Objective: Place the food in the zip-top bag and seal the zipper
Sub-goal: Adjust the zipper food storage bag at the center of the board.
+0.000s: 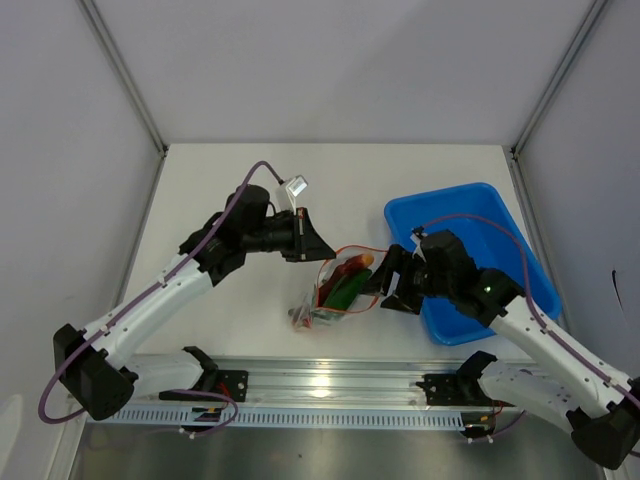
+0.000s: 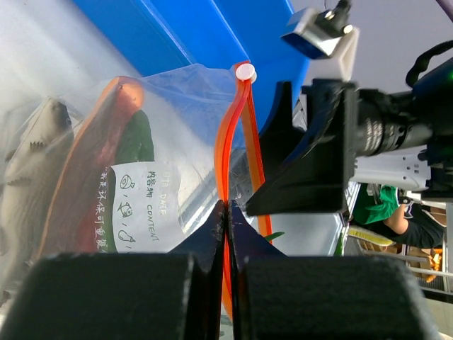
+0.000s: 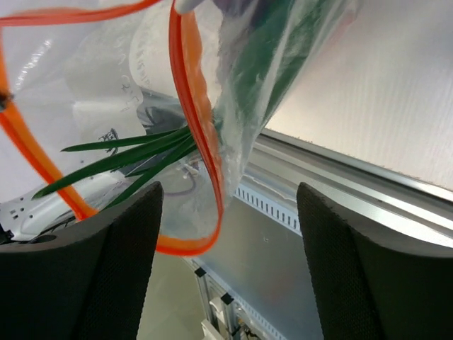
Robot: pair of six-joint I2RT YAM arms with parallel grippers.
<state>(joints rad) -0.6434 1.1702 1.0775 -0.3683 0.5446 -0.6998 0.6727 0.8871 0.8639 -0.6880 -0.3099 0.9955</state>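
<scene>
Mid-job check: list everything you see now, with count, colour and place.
zip-top bag: one, clear, mid-table between the arms
zipper: one, orange-red, along the bag mouth, gaping
chili: one, red, inside the bag
cucumber: one, dark green, inside the bag
onion stalks: a few, thin green, at the bag mouth
tray: one, blue, right of the bag
table: one, white, under everything
left pincer: one, black, shut on the zipper
right pincer: one, black, open at the bag mouth
</scene>
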